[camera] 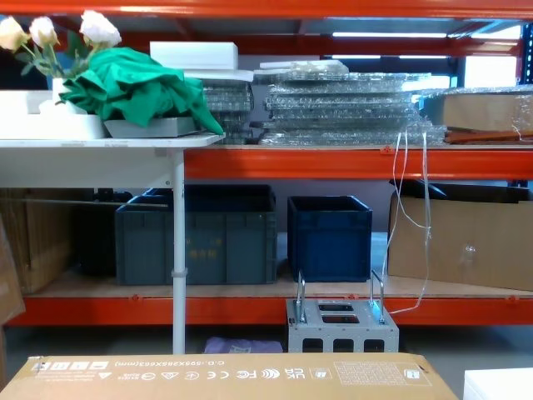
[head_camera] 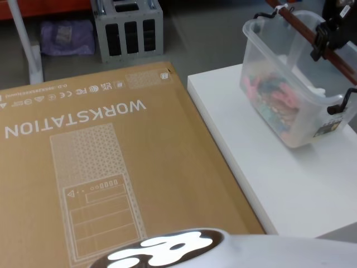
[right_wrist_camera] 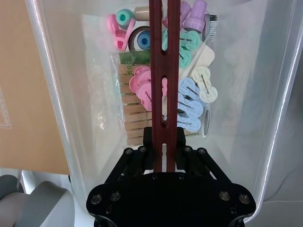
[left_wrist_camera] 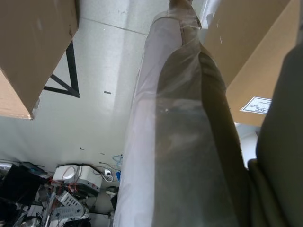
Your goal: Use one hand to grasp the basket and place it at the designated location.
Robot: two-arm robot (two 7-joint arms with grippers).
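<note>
1. The basket (head_camera: pixel 301 125) is at the far right of the white table (head_camera: pixel 268 178), well apart from the large cardboard box (head_camera: pixel 111 167) that lies on the left. I cannot tell whether its base rests on the table or hangs just above it.
2. It holds a loose heap of pastel clothes pegs (right_wrist_camera: pixel 189 94) and a bag of wooden ones.
3. The reddish-brown handle bar (right_wrist_camera: pixel 164 71) spans the open top, tied on at the far end by a white zip tie (head_camera: pixel 283 8).
4. The right gripper (right_wrist_camera: pixel 164 142) is above the basket with its two dark fingers clamped from both sides on that bar, with nothing else in its grip.
5. The left arm is parked down beside the robot's plastic-wrapped body.
6. Risks, as I judge them:
   - The bar is thin, so the tub could pivot around it and swing or tip during the carry.
   - The pegs could slide to one end and worsen the tilt.
   - The zip ties bear the whole load, so a jerk might make the bar slip.
   - A low carry could catch the table edge.
</note>
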